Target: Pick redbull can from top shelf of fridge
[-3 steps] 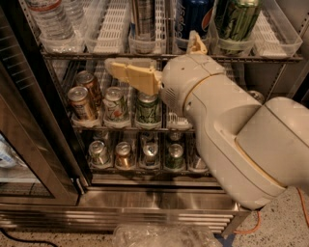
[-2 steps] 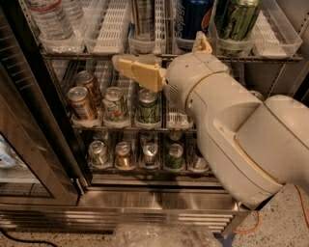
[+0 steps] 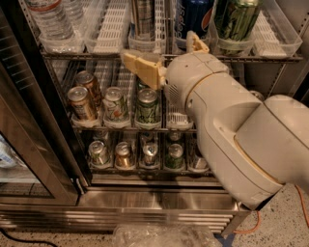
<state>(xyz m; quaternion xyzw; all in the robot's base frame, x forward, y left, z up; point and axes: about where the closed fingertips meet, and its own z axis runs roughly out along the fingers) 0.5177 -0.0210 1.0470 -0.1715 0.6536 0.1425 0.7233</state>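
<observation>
A lift, a shift left and a reach forward should bring my wide-spread gripper (image 3: pixel 158 47), just below the top shelf (image 3: pixel 108 29), squarely around the redbull can (image 3: pixel 143 17).

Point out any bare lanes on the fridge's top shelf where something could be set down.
Free: the slotted lane between the water bottle and the redbull can, and the end lane right of the green can. Crowded: redbull, Pepsi can and green can side by side, gripper open just below them.

One camera, seemingly behind the arm (image 3: pixel 241 135), looks closely down into fridge (image 3: pixel 159 200); claw (image 3: pixel 156 46) at top shelf (image 3: pixel 108 29).
</observation>
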